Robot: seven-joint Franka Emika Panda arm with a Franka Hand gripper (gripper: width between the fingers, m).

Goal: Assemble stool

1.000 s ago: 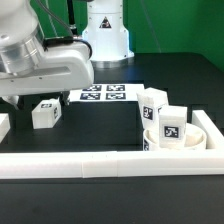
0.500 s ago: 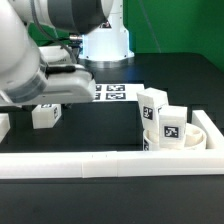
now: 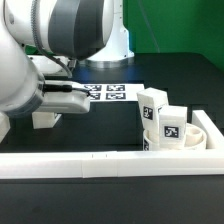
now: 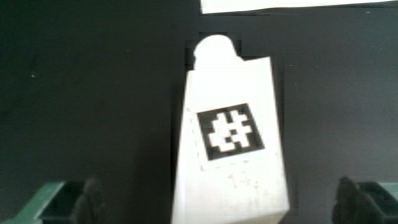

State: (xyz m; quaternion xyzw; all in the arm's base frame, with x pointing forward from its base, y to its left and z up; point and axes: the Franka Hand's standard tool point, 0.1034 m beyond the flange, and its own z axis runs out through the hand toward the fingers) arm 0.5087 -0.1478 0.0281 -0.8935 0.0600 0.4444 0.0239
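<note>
A white stool leg [image 4: 231, 150] with a black-and-white tag lies on the black table, and only part of it shows in the exterior view [image 3: 44, 120]. My gripper [image 4: 210, 205] is open. Its dark fingers [image 4: 54, 200] stand apart on either side of the leg's near end without touching it. In the exterior view the arm hides the gripper itself. The round white seat [image 3: 203, 137] sits at the exterior view's right. Two more tagged legs [image 3: 152, 108] [image 3: 172, 124] stand at the seat's near-left part. I cannot tell whether they rest on it.
The marker board [image 3: 110, 93] lies behind the middle of the table, and its edge shows in the wrist view [image 4: 294, 5]. A long white rail [image 3: 100, 164] runs along the front. A white robot base [image 3: 112, 45] stands at the back.
The arm has swung down over the left leg. It now fills the upper left and hides most of that leg. The seat and the other legs have not moved.
</note>
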